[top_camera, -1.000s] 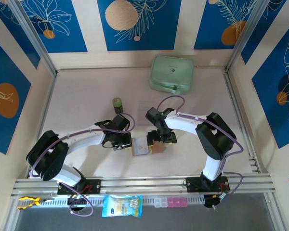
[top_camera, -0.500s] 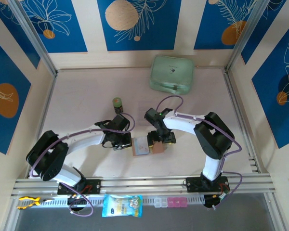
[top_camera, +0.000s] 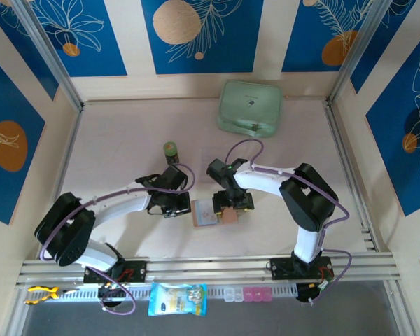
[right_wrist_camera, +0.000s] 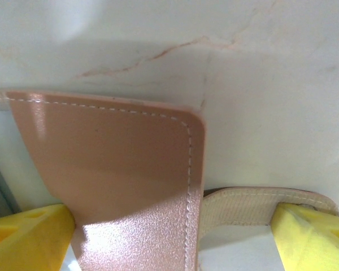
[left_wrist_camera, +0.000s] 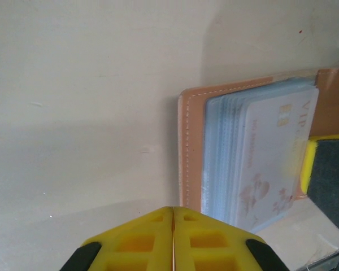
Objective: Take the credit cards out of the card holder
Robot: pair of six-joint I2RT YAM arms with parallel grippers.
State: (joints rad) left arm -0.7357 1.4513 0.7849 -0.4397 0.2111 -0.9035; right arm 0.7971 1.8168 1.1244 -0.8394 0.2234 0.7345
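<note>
The tan card holder [top_camera: 228, 215] lies open on the table between both grippers. Its left half holds the credit cards [top_camera: 204, 212], a pale stack in clear sleeves [left_wrist_camera: 265, 152] with a "VIP" print on the top face. My left gripper [top_camera: 180, 206] is shut, its yellow tips [left_wrist_camera: 173, 212] at the holder's stitched left edge [left_wrist_camera: 190, 152]. My right gripper [top_camera: 232, 204] is open and low over the right flap. That flap [right_wrist_camera: 113, 175] and its strap [right_wrist_camera: 254, 206] lie between the yellow fingers [right_wrist_camera: 28, 237]. The left finger touches the flap's edge.
A mint-green case [top_camera: 249, 107] sits at the back of the table. A small green-lidded jar [top_camera: 170, 150] stands just behind my left gripper. A blue snack bag [top_camera: 177, 298] and small pink boxes [top_camera: 252, 294] lie on the front rail.
My right gripper has shifted slightly left over the holder's flap and its jaws have narrowed a little. The left gripper has stayed shut in place.
</note>
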